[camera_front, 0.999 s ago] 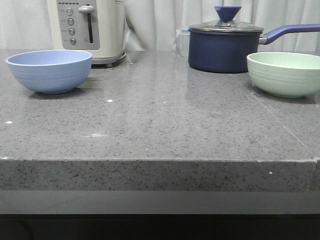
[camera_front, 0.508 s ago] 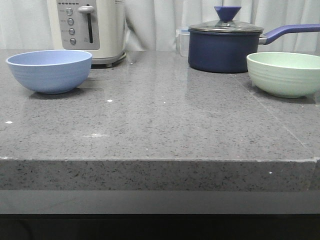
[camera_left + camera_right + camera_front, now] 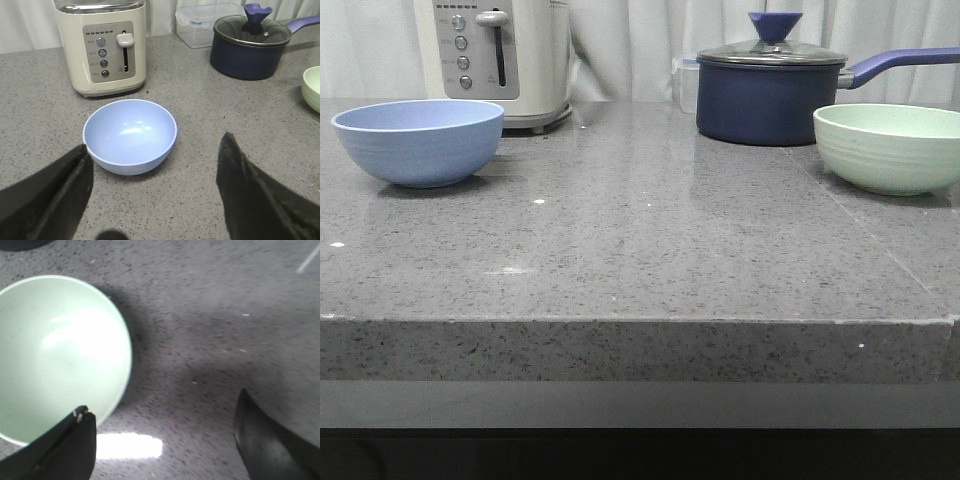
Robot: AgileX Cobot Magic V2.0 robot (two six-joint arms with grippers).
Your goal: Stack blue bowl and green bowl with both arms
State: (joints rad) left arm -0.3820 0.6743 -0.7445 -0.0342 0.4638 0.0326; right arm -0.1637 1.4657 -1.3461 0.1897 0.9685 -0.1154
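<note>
The blue bowl (image 3: 419, 141) stands upright at the far left of the grey countertop, in front of the toaster. Seen from the left wrist, the blue bowl (image 3: 129, 135) lies just beyond my left gripper (image 3: 155, 152), which is open with nothing between its fingers. The green bowl (image 3: 888, 147) stands at the far right, beside the saucepan. From the right wrist, the green bowl (image 3: 56, 355) sits below and to one side of my right gripper (image 3: 162, 415), which is open and empty; one finger (image 3: 70, 447) overlaps the bowl's rim in that view. Neither arm shows in the front view.
A cream toaster (image 3: 500, 55) stands behind the blue bowl. A navy lidded saucepan (image 3: 770, 90) with a long handle and a clear plastic box (image 3: 207, 22) stand at the back. The countertop's front edge (image 3: 640, 320) runs across the front view.
</note>
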